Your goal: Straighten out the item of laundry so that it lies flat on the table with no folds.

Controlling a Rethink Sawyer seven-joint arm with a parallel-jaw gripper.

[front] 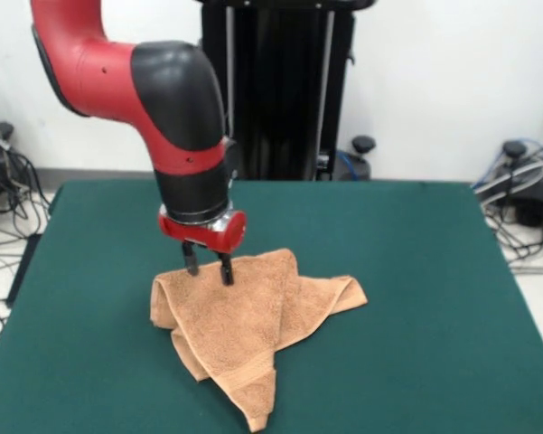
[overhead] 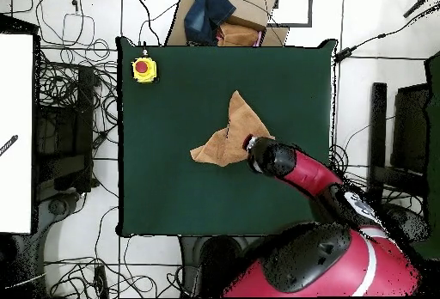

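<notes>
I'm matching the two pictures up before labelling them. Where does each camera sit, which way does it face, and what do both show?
Front view: across the table from the robot, facing its pedestal; shows the red and black arm and its hand at the towel.
Overhead view: above the table, looking straight down, robot's base at the bottom; shows arm and base.
Both share towel, table and arm.
</notes>
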